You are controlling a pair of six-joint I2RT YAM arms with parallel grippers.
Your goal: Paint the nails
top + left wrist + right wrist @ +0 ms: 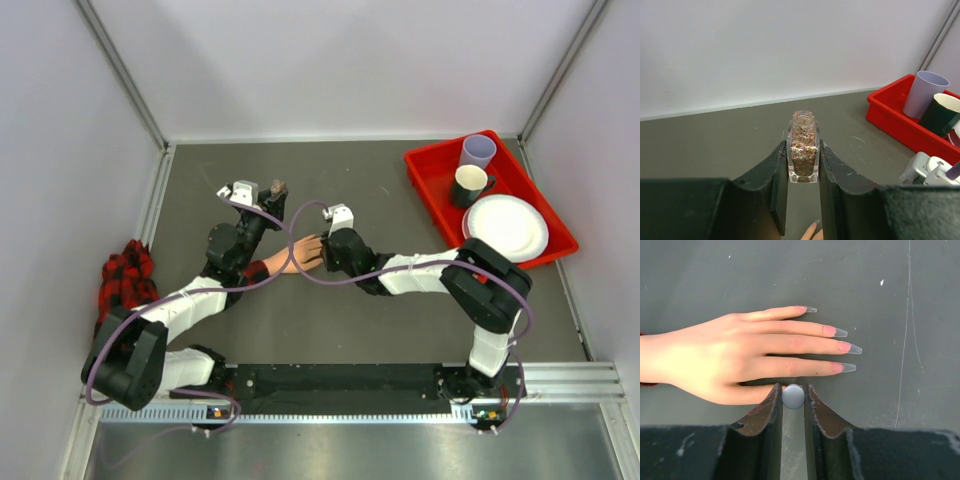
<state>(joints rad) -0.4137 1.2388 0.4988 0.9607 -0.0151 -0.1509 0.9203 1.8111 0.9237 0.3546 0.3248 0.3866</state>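
The nails (842, 346), long with pink beds and clear tips, sit on the mannequin hand (730, 360), which lies flat, palm down, near the middle of the worktop (400, 330) with its fingers pointing right. Its plaid sleeve (125, 275) trails off to the left. The right gripper (793, 390) hangs over the hand, jaws clenched on a small round grey cap (793, 396) just beside the hand's edge. Just beyond the hand, the left gripper (803, 150) has its jaws grasping an open, upright glitter polish bottle (803, 127). A red tray (430, 185) at the far right carries two cups and a white plate (507, 226).
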